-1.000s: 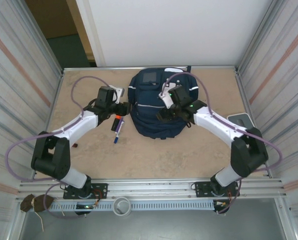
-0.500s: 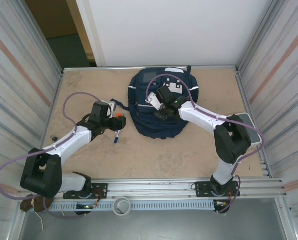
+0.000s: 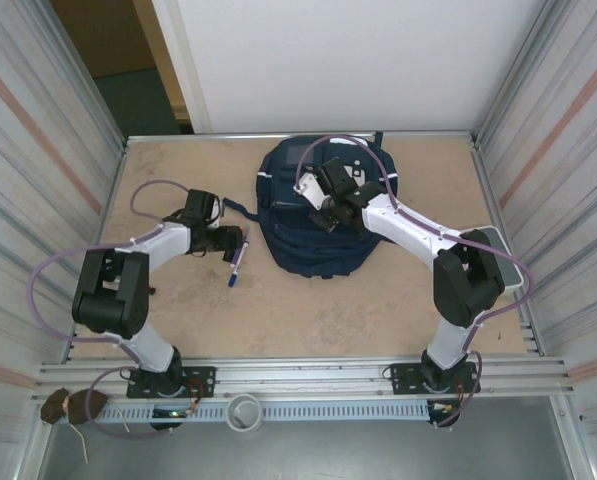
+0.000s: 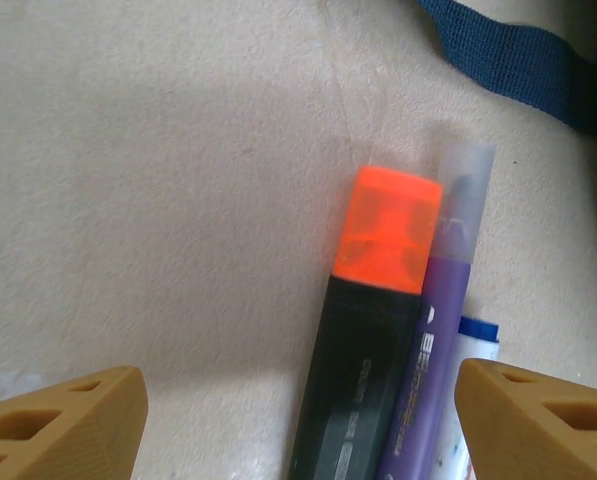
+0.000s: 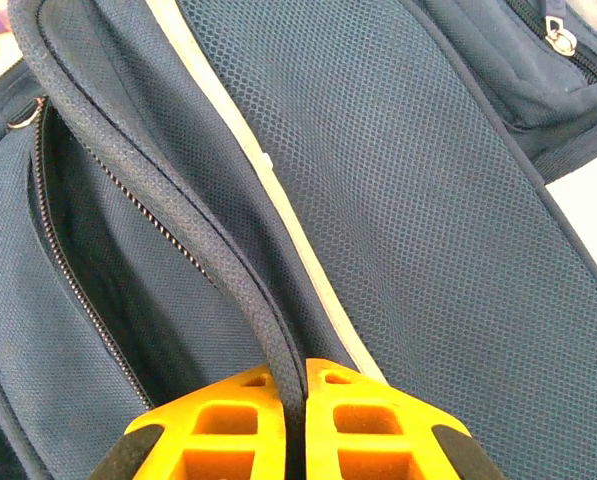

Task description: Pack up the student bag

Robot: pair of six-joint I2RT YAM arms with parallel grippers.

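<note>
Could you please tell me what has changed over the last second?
The right hand moved across the student bag toward its far side and closed on its piped pocket edge. The left hand shifted nearer, open over the highlighter and purple pen. Bag and pens stayed put.

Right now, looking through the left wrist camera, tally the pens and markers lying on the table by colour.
Orange-capped black highlighter: 1
Purple pen: 1
White-and-blue one, mostly hidden behind the purple pen: 1
Total: 3
</note>
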